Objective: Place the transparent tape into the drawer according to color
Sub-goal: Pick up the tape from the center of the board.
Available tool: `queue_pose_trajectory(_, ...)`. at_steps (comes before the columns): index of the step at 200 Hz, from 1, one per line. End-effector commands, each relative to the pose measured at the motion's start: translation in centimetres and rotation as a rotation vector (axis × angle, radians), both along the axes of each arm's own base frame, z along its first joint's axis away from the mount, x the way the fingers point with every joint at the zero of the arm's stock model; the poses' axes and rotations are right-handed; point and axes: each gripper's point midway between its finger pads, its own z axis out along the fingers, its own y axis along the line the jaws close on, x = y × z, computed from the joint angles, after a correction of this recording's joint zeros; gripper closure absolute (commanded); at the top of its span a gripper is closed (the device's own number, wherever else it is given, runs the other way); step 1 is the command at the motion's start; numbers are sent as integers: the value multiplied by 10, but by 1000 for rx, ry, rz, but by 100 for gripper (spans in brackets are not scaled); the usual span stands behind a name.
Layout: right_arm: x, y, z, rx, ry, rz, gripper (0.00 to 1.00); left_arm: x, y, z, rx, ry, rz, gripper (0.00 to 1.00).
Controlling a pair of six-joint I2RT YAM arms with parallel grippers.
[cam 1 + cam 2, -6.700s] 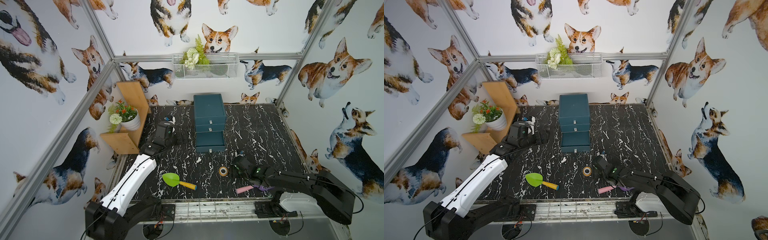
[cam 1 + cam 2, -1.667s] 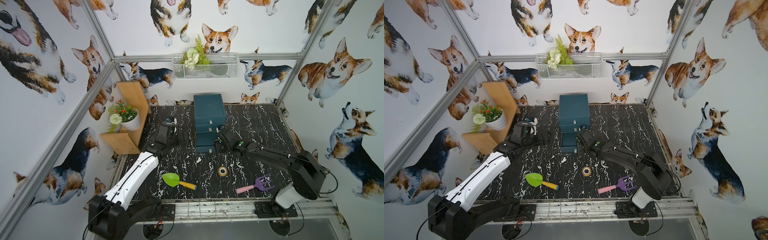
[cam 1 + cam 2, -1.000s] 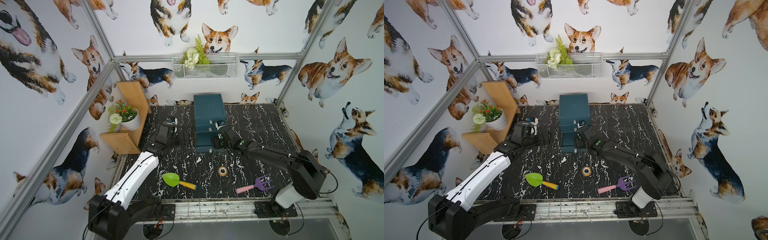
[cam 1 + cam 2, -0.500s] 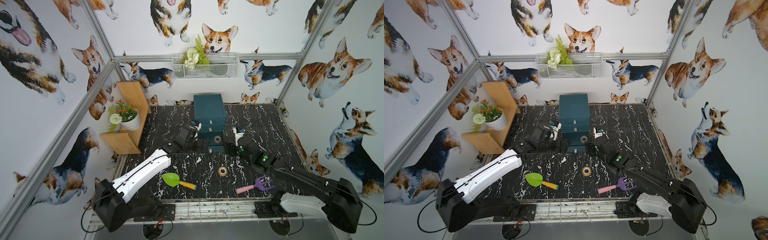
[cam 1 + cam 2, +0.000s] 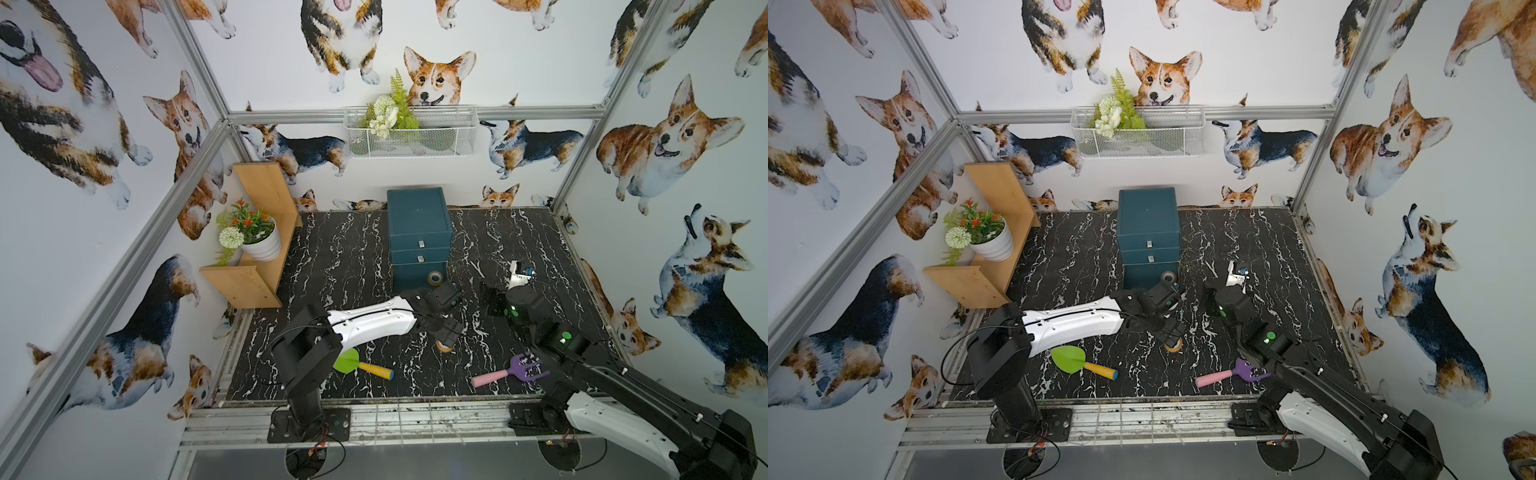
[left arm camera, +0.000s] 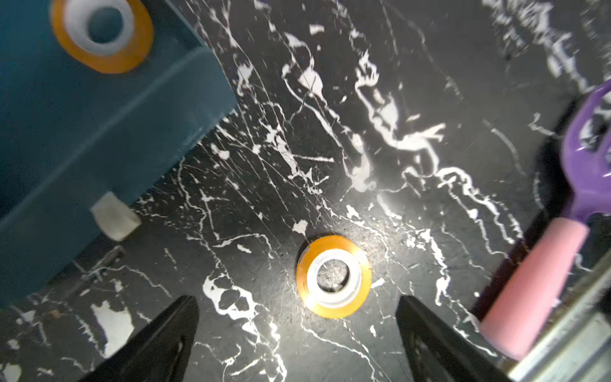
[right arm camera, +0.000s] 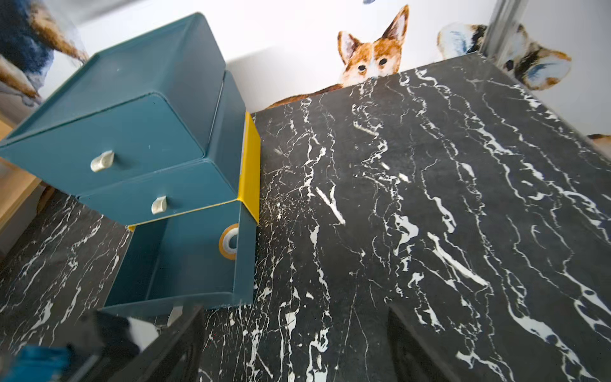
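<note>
Two orange tape rolls. Drawer roll [image 7: 228, 241] rests against the side wall of the open bottom drawer [image 7: 185, 261], likely sorted by colour. Table roll [image 6: 334, 276] lies flat nearby, under the left gripper [image 6: 295, 299], jaws wide and empty, seemingly lined up to grasp. Right gripper [image 7: 295, 309]: wide apart, empty. Upper drawers [image 7: 132, 145] are closed, contents unseen; in both top views the left wrist half covers the table roll.

Worktop [image 6: 396, 215] is showing black with white veining. Tape roll [image 6: 333, 276] is reading orange, core white; drawer unit [image 7: 125, 132] is showing teal.
</note>
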Motion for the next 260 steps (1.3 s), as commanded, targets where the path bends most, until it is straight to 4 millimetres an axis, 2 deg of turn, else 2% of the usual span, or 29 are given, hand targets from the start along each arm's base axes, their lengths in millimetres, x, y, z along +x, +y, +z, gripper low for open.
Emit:
queue_pose_trajectory(1, -2, -11, -1, -8, 5, -42, 10, -6, 1, -17, 74, -4, -38, 1)
queue_pose_trajectory(29, -2, -13, -1, -9, 7, -39, 10, -8, 2, -28, 132, -23, -49, 1)
queue_pose_trajectory(72, 0, -14, 4, -8, -6, -43, 10, -26, -13, -38, 144, 22, -126, 3)
queue_pose_trajectory(102, 1, -15, 10, -15, -18, -44, 10, -35, -13, -51, 188, 44, -159, 12)
queue_pose_trajectory(140, 1, -16, 15, -10, -27, -44, 9, -33, -5, -61, 220, 40, -137, 22)
queue_pose_trajectory(172, 1, -16, 15, -4, -30, -46, 9, -34, -7, -59, 195, 68, -145, 28)
queue_pose_trajectory(206, 1, -16, 14, -6, -28, -44, 9, -27, -1, -52, 180, 66, -118, 37)
queue_pose_trajectory(260, 3, -14, 10, -7, -19, -42, 9, -19, -4, -34, 159, 34, -103, 40)
